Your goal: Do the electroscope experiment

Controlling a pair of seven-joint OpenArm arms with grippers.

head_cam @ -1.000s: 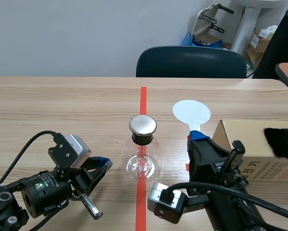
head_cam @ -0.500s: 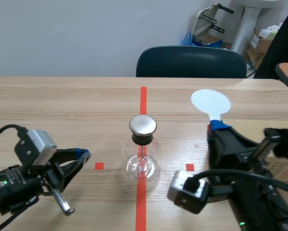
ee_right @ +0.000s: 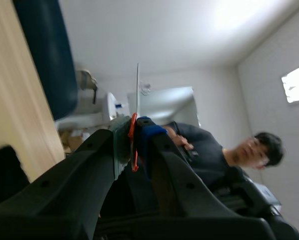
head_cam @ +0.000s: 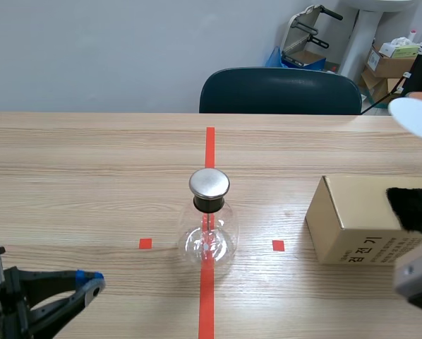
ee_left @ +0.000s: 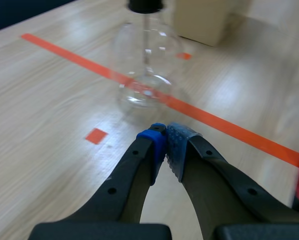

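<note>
Grey wall (head_cam: pixel 91 49), navy chair (head_cam: pixel 280 90) behind table (head_cam: pixel 91 162), boxes (head_cam: pixel 387 60) rt corner.

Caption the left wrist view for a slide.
Shut on nothing, the left gripper points toward the glass electroscope flask standing on the orange tape line, with the cardboard box beyond.

flask (head_cam: pixel 209 229) on table (head_cam: pixel 91 162) | box (head_cam: pixel 352 222) right of flask | chair (head_cam: pixel 280 90) behind table

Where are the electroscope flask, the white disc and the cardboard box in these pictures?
electroscope flask (head_cam: pixel 209 241): scene view, on the glass bulb.
white disc (head_cam: pixel 417 116): scene view, on its flat white face.
cardboard box (head_cam: pixel 348 201): scene view, on its bare top face.
</note>
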